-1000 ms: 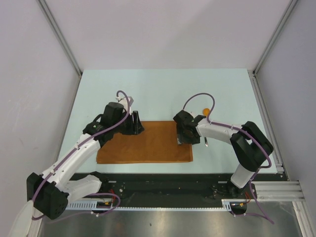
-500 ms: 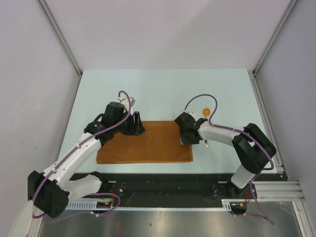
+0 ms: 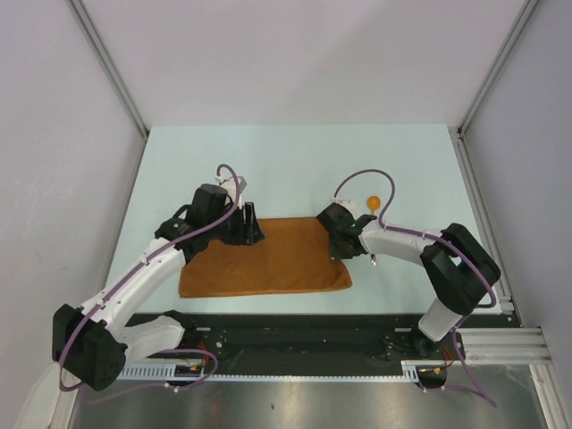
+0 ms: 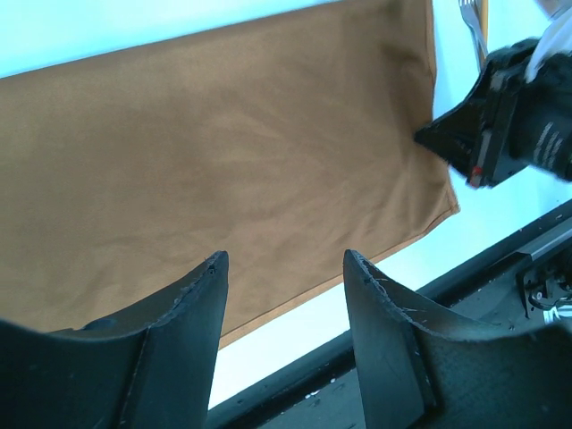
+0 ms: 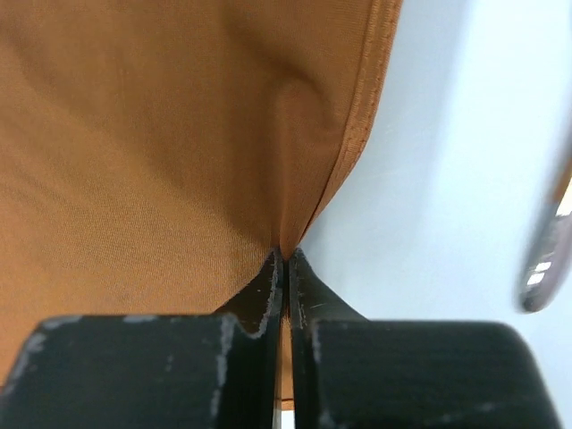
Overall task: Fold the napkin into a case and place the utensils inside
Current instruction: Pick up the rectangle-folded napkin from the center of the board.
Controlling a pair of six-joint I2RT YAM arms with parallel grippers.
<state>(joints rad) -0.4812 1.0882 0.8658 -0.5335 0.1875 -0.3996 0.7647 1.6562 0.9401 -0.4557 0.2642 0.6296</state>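
The rust-orange napkin (image 3: 264, 261) lies flat as a wide rectangle near the table's front edge. My right gripper (image 3: 339, 247) is shut on its right edge, and the cloth (image 5: 161, 134) puckers into the closed fingertips (image 5: 286, 256). My left gripper (image 3: 249, 229) stands open over the napkin's far left part, nothing between its fingers (image 4: 284, 259); the napkin (image 4: 223, 134) spreads below them. The spoon's orange bowl (image 3: 374, 203) shows just beyond the right arm. Fork tines (image 4: 470, 20) peek out past the napkin's right edge. A blurred shiny utensil (image 5: 543, 264) lies right of the pinch.
A black rail (image 3: 295, 329) runs along the table's near edge, close to the napkin's front hem. Grey walls and metal posts (image 3: 112, 67) enclose the pale blue table (image 3: 295, 161) on three sides.
The right gripper has closed on the napkin's right edge, and the cloth there has bunched slightly. The left gripper has drifted a little farther over the napkin, still open.
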